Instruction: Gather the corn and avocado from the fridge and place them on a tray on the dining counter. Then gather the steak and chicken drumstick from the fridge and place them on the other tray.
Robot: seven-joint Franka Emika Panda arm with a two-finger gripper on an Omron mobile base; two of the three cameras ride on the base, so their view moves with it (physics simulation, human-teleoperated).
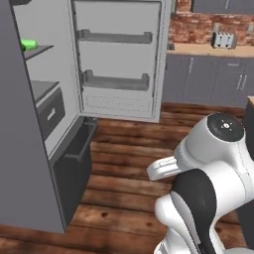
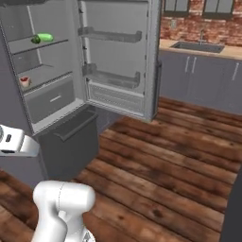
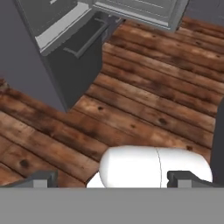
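Observation:
The fridge (image 2: 56,71) stands open at the left. On an upper shelf lies a green elongated item (image 2: 43,37) (image 1: 29,44); I cannot tell whether it is the corn or the avocado. One shelf lower, a small red and white item (image 2: 24,81) rests near the front edge, too small to identify. My gripper (image 3: 113,179) hangs low over the wooden floor, well short of the fridge. Its fingertips (image 3: 41,178) stand far apart with nothing between them, so it is open.
The fridge door (image 1: 116,59) is swung wide, with empty door racks. The bottom freezer drawer (image 2: 71,125) is shut. Grey cabinets with a sink (image 2: 197,46) and a toaster (image 1: 223,39) line the back wall.

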